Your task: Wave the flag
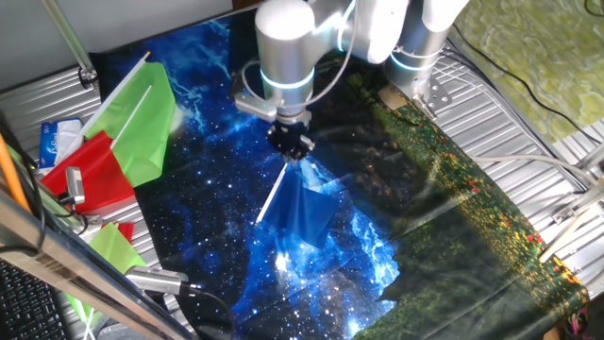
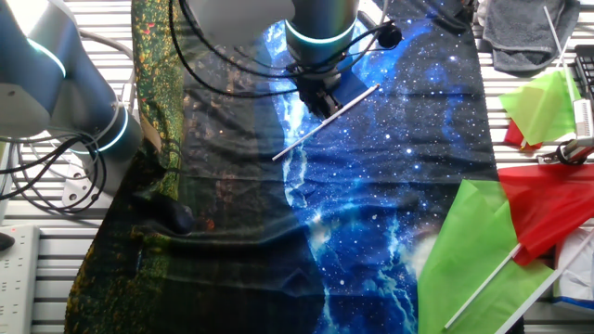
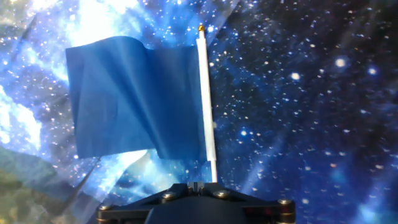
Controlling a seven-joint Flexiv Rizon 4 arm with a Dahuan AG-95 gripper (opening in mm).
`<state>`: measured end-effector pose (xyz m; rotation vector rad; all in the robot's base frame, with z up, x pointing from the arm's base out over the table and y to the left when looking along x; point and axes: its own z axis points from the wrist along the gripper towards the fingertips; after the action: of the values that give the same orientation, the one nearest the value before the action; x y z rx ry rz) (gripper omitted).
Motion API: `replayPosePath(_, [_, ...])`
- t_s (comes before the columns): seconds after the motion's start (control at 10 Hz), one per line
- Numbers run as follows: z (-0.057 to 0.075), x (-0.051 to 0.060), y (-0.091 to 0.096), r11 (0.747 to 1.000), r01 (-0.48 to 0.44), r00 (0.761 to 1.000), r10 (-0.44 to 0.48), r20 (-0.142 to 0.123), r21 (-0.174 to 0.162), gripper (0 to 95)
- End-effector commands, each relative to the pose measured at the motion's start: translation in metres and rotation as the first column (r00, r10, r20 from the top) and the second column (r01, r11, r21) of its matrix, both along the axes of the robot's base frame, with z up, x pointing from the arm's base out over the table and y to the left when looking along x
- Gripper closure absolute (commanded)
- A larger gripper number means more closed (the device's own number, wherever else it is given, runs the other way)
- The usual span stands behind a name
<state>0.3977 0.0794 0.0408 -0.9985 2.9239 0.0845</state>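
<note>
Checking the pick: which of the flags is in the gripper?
The dark-blue flag, its white stick held in the gripper; the green flag and red flag lie aside.

Small dark-blue cloth flag (image 3: pixel 130 99) on thin white stick (image 3: pixel 206 106). Lying on the worktop near its middle. Stick tilted, cloth lying spread.

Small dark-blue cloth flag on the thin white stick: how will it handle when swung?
The dark-blue cloth flag already lies in soft folds, so it probably flops and trails. Its thin white stick looks straight, likely stiff and light, though it might twist in the gripper, which holds it near the middle.
</note>
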Motion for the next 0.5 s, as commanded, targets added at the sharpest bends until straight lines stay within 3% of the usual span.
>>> replayPosePath(0.1, [0.006, -0.004, -0.008, 1.0, -0.014, 1.0, 0.014, 0.0, -0.002, 76.0])
replayPosePath(0.5, [-0.009, -0.004, -0.015, 1.0, -0.03, 1.0, 0.03, 0.005, -0.006, 76.0])
